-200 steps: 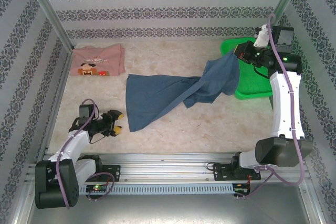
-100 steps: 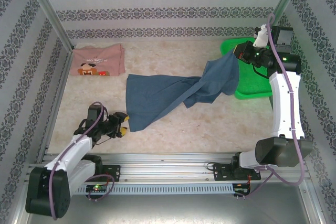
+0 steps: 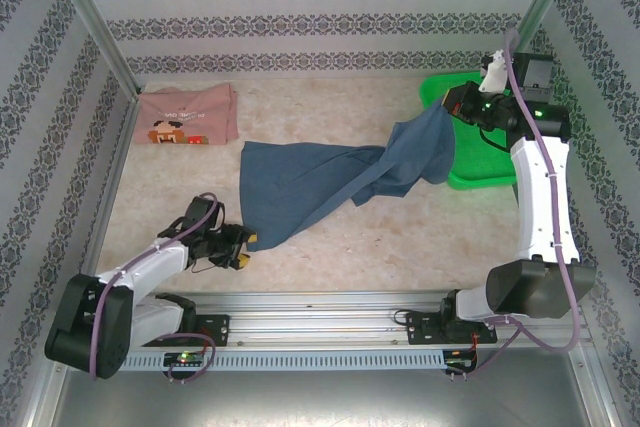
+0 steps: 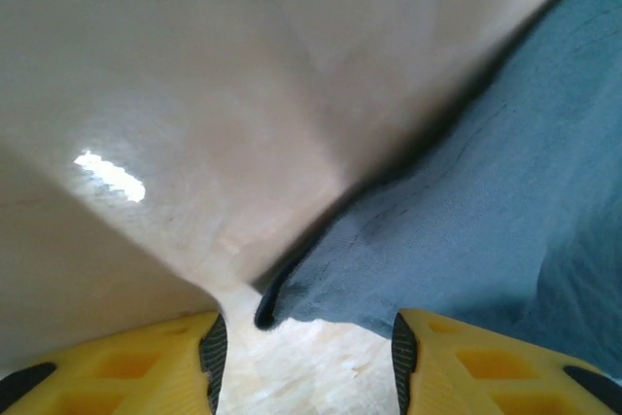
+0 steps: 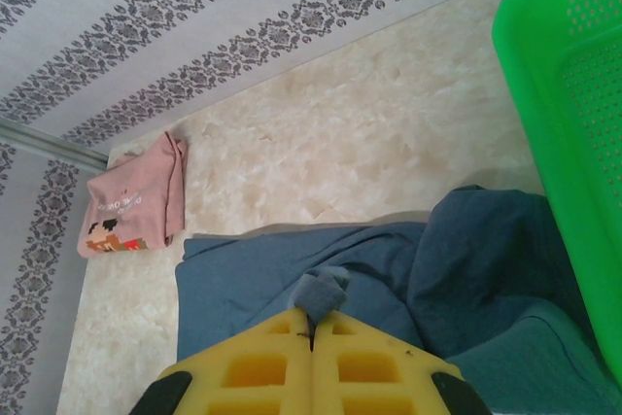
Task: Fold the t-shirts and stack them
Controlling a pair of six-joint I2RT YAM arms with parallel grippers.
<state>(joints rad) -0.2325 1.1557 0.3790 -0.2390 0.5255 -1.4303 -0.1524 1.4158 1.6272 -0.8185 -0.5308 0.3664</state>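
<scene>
1. The pink shirt [image 3: 187, 115] lies folded at the far left corner of the table [image 3: 400, 237], print side up (a pixel-art face shows on it). It is well apart from both of my grippers.

2. My left gripper [image 4: 303, 352] is low over the table at the near left, with its jaws apart and nothing clamped. The near left corner of the blue shirt [image 3: 310, 182] sits at the gap between my two yellow fingers [image 4: 136, 366], with bare table to its left.

3. The blue shirt is unfolded and runs across the middle of the table, from that corner toward the far right. Its left part lies flat. Its right end is lifted off the surface and hangs bunched.

4. My right gripper [image 5: 313, 323] is raised at the far right, with its fingers pressed together on a small pinch of the blue shirt.

5. The green basket [image 3: 480, 177] stands at the far right, partly behind the lifted cloth.
</scene>
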